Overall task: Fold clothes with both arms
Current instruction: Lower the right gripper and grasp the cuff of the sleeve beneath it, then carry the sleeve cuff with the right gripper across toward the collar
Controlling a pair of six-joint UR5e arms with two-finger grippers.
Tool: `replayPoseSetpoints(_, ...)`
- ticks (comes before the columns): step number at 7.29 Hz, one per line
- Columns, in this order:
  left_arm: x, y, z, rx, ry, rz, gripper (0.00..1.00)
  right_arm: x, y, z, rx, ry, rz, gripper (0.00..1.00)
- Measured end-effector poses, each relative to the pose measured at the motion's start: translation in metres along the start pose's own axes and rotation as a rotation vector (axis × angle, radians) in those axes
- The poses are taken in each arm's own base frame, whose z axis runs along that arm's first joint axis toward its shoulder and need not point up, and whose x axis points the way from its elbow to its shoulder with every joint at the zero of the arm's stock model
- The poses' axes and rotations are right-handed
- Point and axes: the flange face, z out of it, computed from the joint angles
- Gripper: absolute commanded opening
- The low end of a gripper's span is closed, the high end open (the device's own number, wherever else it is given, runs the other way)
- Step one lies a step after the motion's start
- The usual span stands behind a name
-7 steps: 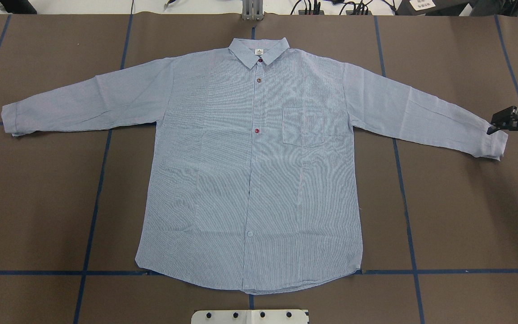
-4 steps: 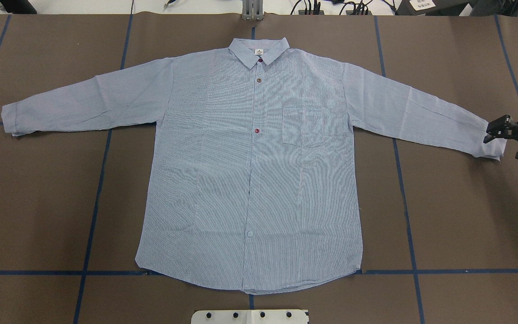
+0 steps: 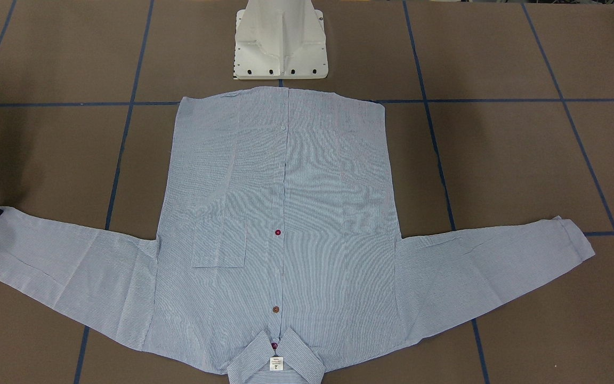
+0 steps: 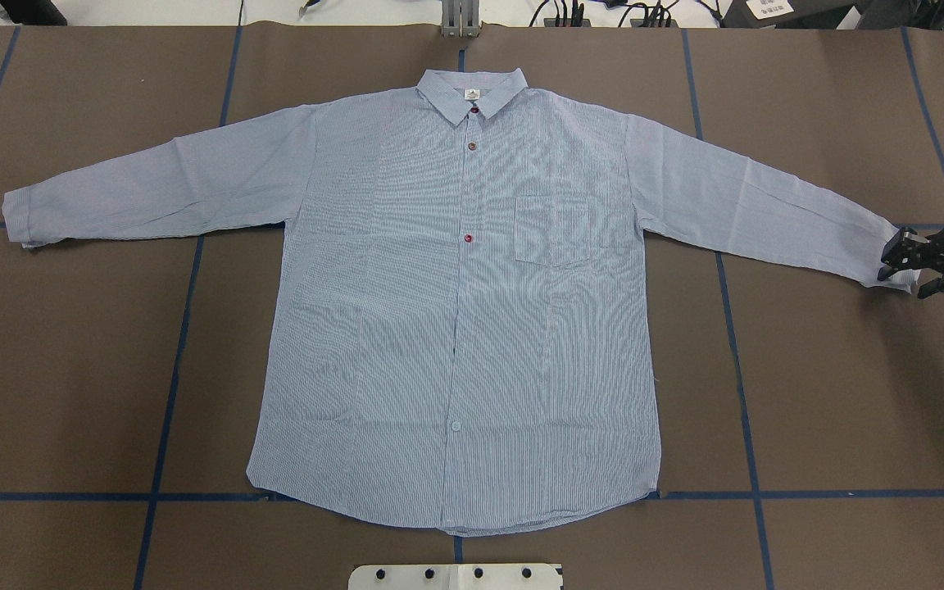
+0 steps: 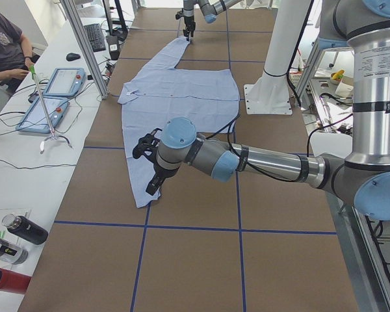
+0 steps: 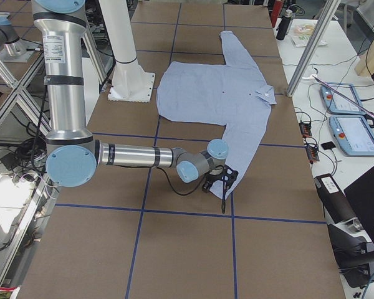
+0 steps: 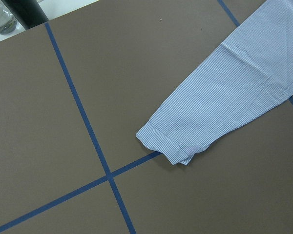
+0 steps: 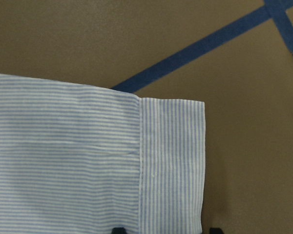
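The shirt [image 4: 456,311] lies flat and face up on the brown table, collar [image 4: 472,90] away from the robot and both sleeves spread out. My right gripper [image 4: 905,270] is down at the right sleeve's cuff [image 4: 898,274]. It is open, and in the right wrist view the striped cuff [image 8: 171,161] sits between the two black fingertips [image 8: 118,230]. My left gripper [image 5: 149,166] hovers near the left cuff [image 7: 168,144]. It shows only in the exterior left view, where it is open.
The white pedestal base [image 3: 280,48] stands just behind the shirt's hem. Blue tape lines [image 4: 169,393] cross the table. A side bench with tablets [image 5: 52,97], bottles [image 5: 23,227] and a seated person [image 5: 3,45] runs along the far edge.
The right gripper has moved toward the robot's side and dropped down onto the right cuff. The shirt has not shifted.
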Motion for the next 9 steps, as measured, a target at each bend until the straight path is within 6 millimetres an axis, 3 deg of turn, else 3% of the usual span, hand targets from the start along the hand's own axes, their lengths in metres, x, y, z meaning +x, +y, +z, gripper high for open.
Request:
replayPoseSetpoints(2, 0.002, -0.002, -0.002, 0.004, -0.001, 0.004, 0.99, -0.010, -0.001, -0.004, 0.005, -0.012, 0.051, 0.02)
replayPoseSetpoints(4, 0.004, -0.003, -0.004, 0.007, -0.002, 0.004, 0.99, -0.019, -0.003, -0.011, 0.014, -0.028, 0.061, 0.00)
replayPoseSetpoints(6, 0.007, -0.005, -0.007, 0.013, -0.002, -0.009, 0.99, -0.030, -0.004, -0.034, 0.042, -0.065, 0.050, 0.00)
replayPoseSetpoints(7, 0.008, -0.005, -0.008, 0.015, -0.003, -0.010, 0.99, -0.048, -0.001, -0.056, 0.066, -0.101, 0.022, 0.00)
replayPoseSetpoints(8, 0.010, -0.006, -0.010, 0.019, -0.003, -0.008, 0.99, -0.080, 0.006, -0.075, 0.086, -0.142, -0.025, 0.00)
replayPoseSetpoints(9, 0.012, -0.007, -0.012, 0.023, -0.005, -0.004, 0.99, -0.130, 0.016, -0.089, 0.090, -0.178, -0.084, 0.00)
